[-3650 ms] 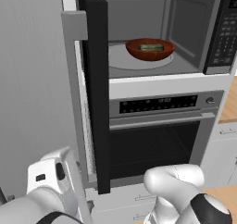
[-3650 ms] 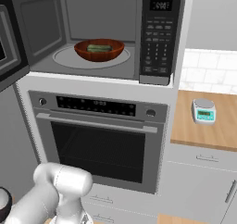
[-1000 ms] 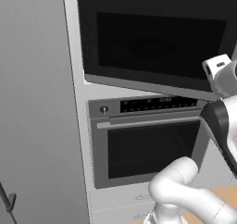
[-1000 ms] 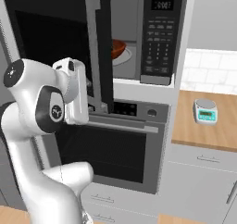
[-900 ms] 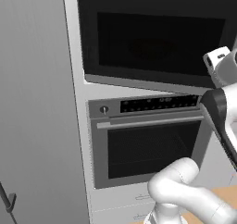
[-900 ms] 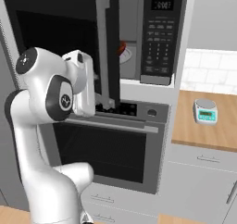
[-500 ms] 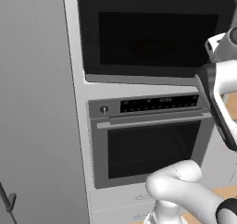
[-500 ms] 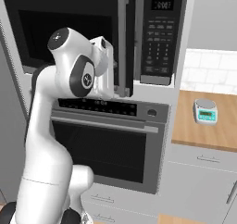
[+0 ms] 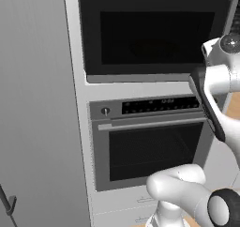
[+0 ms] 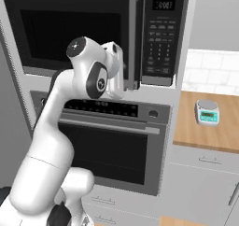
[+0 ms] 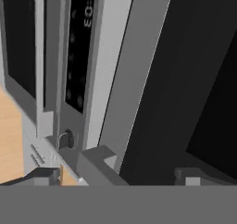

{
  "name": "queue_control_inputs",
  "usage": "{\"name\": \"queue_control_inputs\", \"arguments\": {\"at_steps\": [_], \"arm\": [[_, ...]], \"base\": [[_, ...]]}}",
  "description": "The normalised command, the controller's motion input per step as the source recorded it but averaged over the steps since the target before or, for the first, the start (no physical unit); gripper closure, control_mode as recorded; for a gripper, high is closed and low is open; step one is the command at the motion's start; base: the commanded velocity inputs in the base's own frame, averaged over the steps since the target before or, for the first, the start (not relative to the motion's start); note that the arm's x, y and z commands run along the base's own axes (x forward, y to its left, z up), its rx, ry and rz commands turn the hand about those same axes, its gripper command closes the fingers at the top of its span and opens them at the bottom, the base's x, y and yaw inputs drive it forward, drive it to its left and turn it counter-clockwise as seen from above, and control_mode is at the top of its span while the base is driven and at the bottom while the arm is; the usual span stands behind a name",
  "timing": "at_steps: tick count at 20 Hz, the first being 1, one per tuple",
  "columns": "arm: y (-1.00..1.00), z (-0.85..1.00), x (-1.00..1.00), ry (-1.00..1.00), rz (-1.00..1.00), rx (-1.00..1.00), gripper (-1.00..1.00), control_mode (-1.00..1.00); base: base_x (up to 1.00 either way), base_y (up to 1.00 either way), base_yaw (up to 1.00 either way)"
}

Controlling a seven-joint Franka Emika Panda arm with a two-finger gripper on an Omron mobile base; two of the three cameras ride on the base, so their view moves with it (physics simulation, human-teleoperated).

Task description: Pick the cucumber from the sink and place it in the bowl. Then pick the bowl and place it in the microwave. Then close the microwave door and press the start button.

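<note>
Microwave door [image 10: 74, 26] is still slightly ajar, its handle [image 10: 133, 38] just left of the keypad [image 10: 158, 36]. My arm is raised, gripper [image 11: 118, 172] at the handle, fingers [image 11: 95, 165] spread wide, holding nothing. Counter [image 10: 210, 127] lies right.

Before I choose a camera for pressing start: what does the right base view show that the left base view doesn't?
Right base view adds the keypad strip beside the door, the door's grey bar handle, and a small scale on a wooden counter. Left base view adds a tall grey panel to the left of the appliances. Both share the microwave door, which is still slightly ajar, the oven below it, and the white arm.
</note>
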Motion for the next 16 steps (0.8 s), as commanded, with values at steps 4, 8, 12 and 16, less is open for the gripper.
{"name": "queue_control_inputs", "arguments": {"at_steps": [4, 8, 12, 16], "arm": [[0.0, -0.02, 0.32, -0.09, 0.0, 0.0, -1.0, -1.0], [0.0, 0.0, 0.43, -0.01, 0.0, 0.0, -1.0, -1.0], [0.0, 0.0, 0.6, 0.0, 0.0, 0.0, -1.0, -1.0], [-0.05, 0.0, 0.55, 0.0, 0.0, 0.02, -1.0, -1.0]], "base": [[0.0, 0.0, 0.0], [0.0, 0.0, 0.0], [0.0, 0.0, 0.0], [0.0, 0.0, 0.0]]}}
